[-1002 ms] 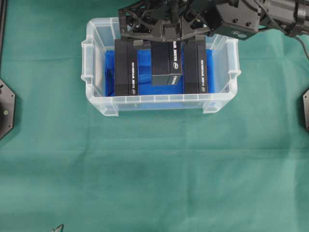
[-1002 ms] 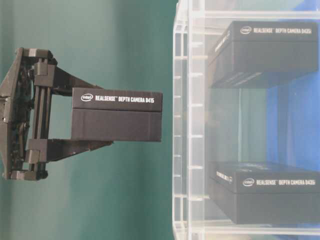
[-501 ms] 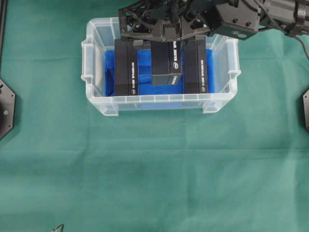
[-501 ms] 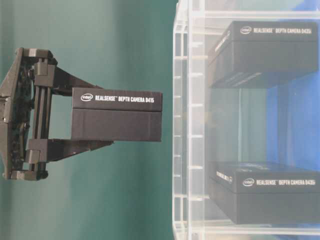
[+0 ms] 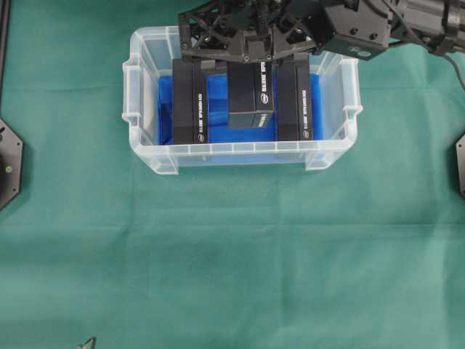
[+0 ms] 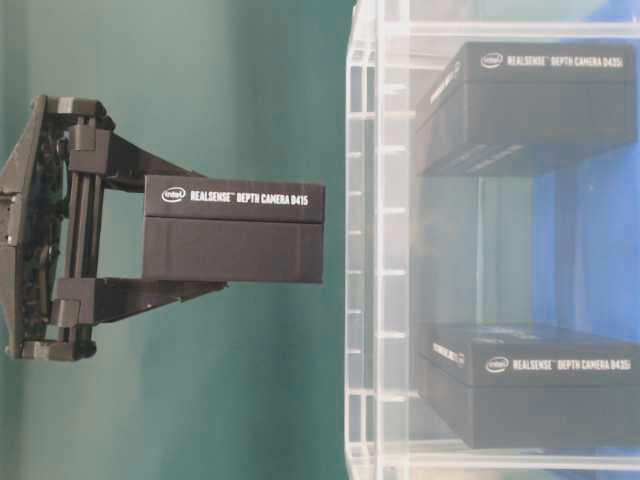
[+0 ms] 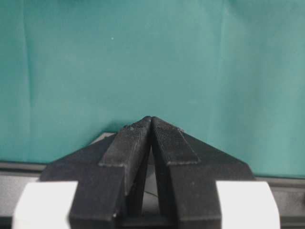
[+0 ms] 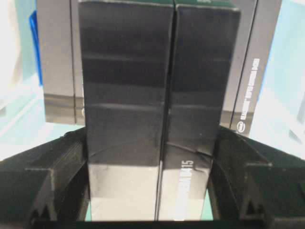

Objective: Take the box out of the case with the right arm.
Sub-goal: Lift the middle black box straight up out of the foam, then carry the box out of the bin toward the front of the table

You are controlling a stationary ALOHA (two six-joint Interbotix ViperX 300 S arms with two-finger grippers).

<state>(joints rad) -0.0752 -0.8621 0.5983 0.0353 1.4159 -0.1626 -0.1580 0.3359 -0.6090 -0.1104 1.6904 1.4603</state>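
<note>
The right tool (image 6: 185, 240) clamps the black RealSense box (image 6: 233, 230) between its two fingers, lifted clear above the case (image 5: 240, 156). Two more boxes (image 5: 190, 102) lie inside, either side. The left tool (image 7: 151, 125) is closed, holding nothing.

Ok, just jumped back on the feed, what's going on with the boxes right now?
The right gripper is shut on one black box, holding it lifted clear above the case. Two more black boxes, one left and one right, sit inside on the blue sheet. The left gripper is shut and empty over the green cloth.
</note>
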